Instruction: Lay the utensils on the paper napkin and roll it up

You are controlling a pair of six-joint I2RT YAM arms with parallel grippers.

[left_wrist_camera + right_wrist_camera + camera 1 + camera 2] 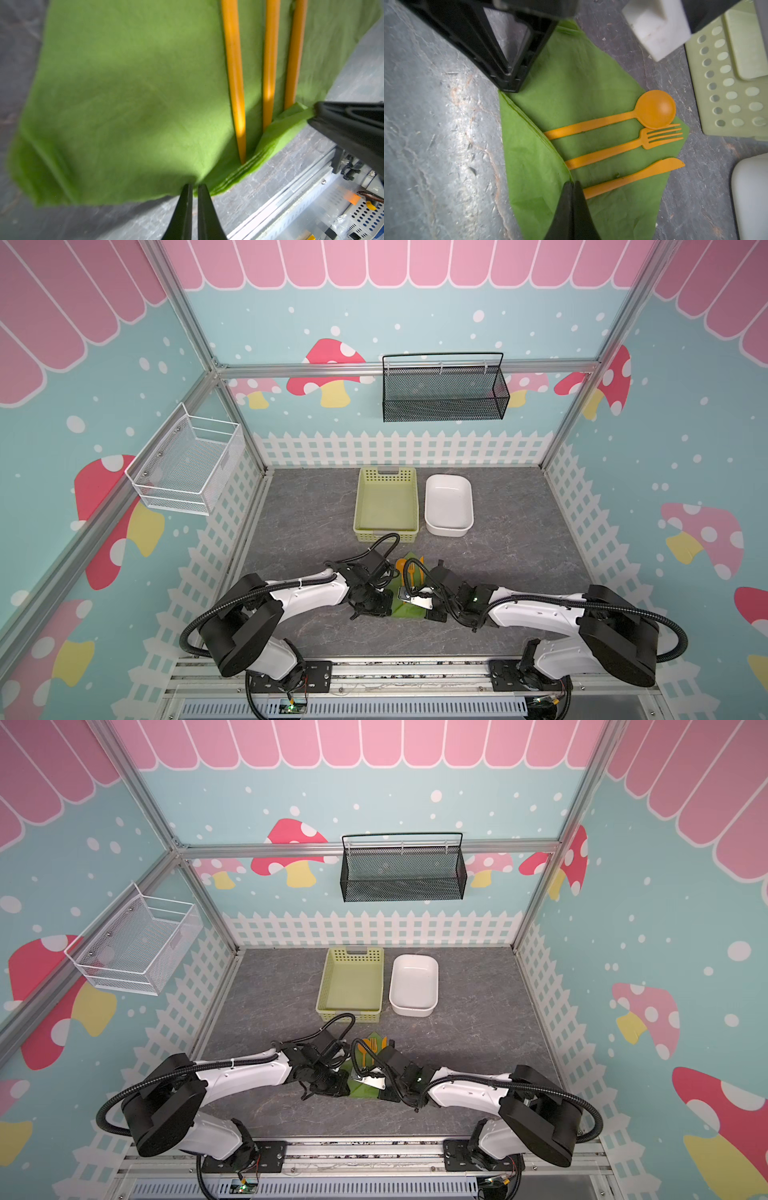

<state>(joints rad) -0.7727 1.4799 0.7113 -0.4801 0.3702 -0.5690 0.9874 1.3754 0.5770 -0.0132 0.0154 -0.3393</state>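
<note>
Left claw [194, 188]: we see it clenched on napkin [571, 93] edge.
Right claw [572, 185]: clenched on napkin's folded-over edge.
Spoon [654, 109], fork [662, 136], knife [654, 169]: side by side on napkin, handle ends at fold.

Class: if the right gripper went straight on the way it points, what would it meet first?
The right gripper pinches a folded edge of the paper napkin, so that comes first; just beyond, probably the fork handle, though depth is unclear.
</note>
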